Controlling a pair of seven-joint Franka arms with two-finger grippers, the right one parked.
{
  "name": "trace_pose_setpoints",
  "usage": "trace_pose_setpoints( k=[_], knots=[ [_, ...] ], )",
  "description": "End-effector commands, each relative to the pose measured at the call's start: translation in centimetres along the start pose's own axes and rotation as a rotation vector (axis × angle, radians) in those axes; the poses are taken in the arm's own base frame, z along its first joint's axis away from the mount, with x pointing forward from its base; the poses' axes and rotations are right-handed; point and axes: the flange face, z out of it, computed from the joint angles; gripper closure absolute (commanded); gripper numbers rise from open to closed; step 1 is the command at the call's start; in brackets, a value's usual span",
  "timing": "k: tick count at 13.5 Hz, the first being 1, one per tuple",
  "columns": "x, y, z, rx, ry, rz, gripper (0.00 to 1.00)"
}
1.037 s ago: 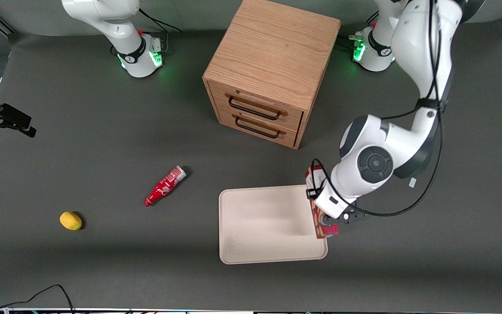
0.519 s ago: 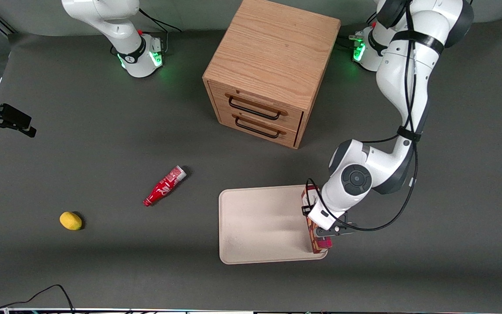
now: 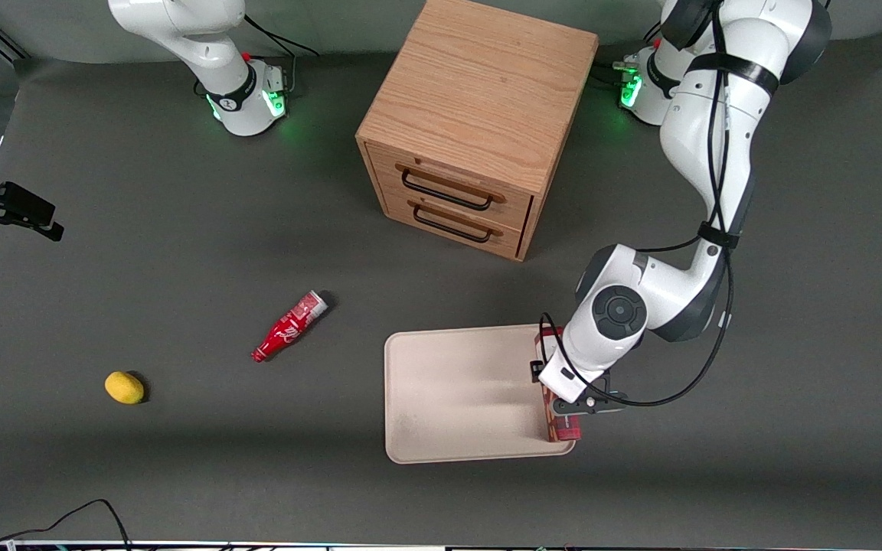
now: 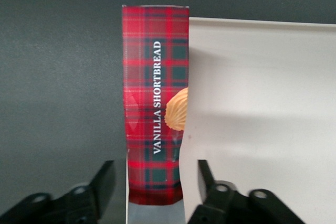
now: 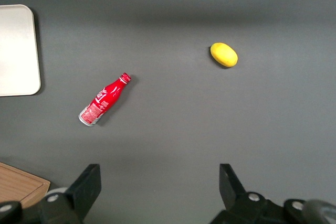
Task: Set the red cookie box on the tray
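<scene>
Materials and finishes on the table

Red cookie box [image 4: 155,108]: smooth printed cardboard with slight sheen; tray [image 3: 456,398]: matt cream plastic-looking surface; gripper [image 4: 157,195] above the tray's edge: matt black fingers; cabinet [image 3: 479,122]: grained wood; tabletop [image 3: 181,245]: matt grey

Left arm bent low — end effector [image 4: 152,187] pointing down, fingers spread apart.

I'm working in a robotics lab. Evidence: white arm bases [image 3: 246,96] with green status lights bolted to a grey-matted table [image 3: 142,229], loose cables [image 3: 66,520], staged props.
</scene>
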Motion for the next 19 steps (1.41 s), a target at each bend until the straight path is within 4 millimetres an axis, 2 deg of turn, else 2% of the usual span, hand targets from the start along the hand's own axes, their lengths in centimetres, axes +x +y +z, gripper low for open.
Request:
trace_pose_setpoints(
  k=[1,2,4,7,9,11,13,15,17,19],
  knots=[
    [0.2,0.0,-1.7,0.020,0.014,-0.020,0.00],
    [0.4,0.0,-2.7,0.019,0.019,-0.020,0.00],
    [0.5,-0.3,-6.3,0.038,0.002,-0.025,0.00],
    [0.6,-2.5,-14.4,0.077,-0.019,-0.050,0.00],
    [0.3,-5.7,-21.3,0.086,-0.052,-0.086,0.00],
    [-0.2,-9.4,-27.1,0.075,-0.082,-0.086,0.00],
    [-0.9,-13.0,-31.2,0.093,-0.109,-0.075,0.00],
    [-2.1,-17.4,-35.4,0.042,-0.165,-0.027,0.00],
    [-4.0,-21.6,-39.2,0.054,-0.206,-0.011,0.00],
    [-6.7,-24.4,-42.2,0.056,-0.223,0.011,0.00]
  ],
)
